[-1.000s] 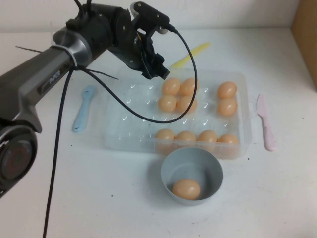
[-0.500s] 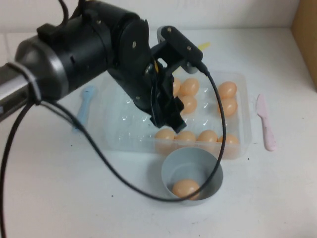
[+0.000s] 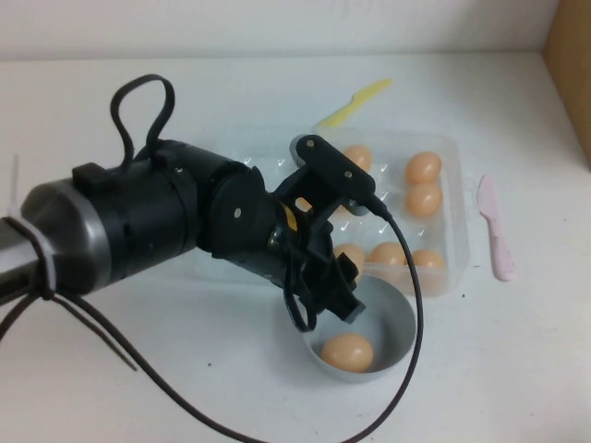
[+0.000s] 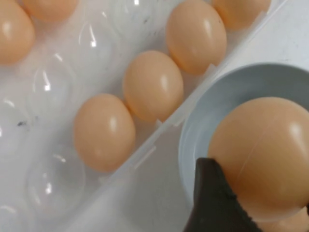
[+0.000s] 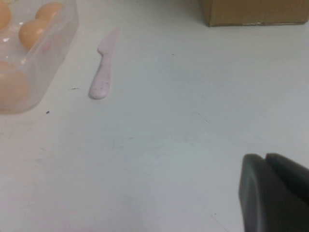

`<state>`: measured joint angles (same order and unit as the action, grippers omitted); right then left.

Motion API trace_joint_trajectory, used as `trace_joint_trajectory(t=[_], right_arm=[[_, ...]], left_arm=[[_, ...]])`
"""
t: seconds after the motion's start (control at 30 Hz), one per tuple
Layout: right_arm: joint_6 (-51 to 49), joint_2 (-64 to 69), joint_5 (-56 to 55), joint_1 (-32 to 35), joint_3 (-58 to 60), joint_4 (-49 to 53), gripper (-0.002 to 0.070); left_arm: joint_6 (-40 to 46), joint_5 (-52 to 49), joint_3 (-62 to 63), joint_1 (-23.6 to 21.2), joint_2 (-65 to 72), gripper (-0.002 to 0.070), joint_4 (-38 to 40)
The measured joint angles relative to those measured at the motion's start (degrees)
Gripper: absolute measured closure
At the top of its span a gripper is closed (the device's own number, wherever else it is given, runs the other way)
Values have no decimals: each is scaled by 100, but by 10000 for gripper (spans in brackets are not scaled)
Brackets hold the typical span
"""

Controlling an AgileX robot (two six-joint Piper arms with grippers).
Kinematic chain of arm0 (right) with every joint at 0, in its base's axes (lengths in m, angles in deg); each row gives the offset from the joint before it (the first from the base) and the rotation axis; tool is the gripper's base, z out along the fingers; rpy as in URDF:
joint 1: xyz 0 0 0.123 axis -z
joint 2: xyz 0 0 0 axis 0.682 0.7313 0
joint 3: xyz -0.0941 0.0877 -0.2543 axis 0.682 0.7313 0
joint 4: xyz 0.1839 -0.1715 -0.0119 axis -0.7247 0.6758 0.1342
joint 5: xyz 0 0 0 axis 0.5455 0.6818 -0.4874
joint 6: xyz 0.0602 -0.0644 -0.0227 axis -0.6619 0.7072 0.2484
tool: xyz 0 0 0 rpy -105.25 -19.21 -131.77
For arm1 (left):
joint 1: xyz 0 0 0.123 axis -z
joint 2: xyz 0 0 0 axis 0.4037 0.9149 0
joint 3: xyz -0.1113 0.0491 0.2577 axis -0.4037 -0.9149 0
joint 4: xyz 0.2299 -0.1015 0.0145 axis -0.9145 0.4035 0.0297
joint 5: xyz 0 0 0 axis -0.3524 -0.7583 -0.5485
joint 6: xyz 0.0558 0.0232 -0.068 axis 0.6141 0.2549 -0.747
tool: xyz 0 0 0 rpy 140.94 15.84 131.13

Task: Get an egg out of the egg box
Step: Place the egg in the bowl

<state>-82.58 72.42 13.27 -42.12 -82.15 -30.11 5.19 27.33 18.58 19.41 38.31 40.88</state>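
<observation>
My left gripper (image 3: 331,293) hangs over the far-left rim of the grey-blue bowl (image 3: 395,318). In the left wrist view it (image 4: 260,203) is shut on a pale orange egg (image 4: 263,150), with one black finger (image 4: 212,205) against the egg's side above the bowl (image 4: 190,130). The arm hides that egg in the high view. Another egg (image 3: 347,352) lies in the bowl. The clear egg box (image 3: 454,152) holds several eggs (image 3: 423,168), also seen in the left wrist view (image 4: 152,84). My right gripper (image 5: 275,193) is shut and empty, low over bare table.
A pink plastic knife (image 3: 494,231) lies right of the egg box and shows in the right wrist view (image 5: 104,72). A yellow knife (image 3: 355,100) lies behind the box. A cardboard box (image 3: 572,65) stands at the far right edge.
My left arm has swung from the far side of the egg box toward the front and now hangs over the bowl. The right arm has not visibly moved.
</observation>
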Motion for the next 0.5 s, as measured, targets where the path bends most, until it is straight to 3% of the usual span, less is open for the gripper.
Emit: trace_joint_trajectory(t=[0.23, 0.5], right_arm=[[0, 0, 0, 0, 0, 0, 694], [0, 0, 0, 0, 0, 0, 694]], left_arm=[[501, 59, 0, 13, 608, 346, 580], [536, 432, -13, 13, 748, 172, 648]])
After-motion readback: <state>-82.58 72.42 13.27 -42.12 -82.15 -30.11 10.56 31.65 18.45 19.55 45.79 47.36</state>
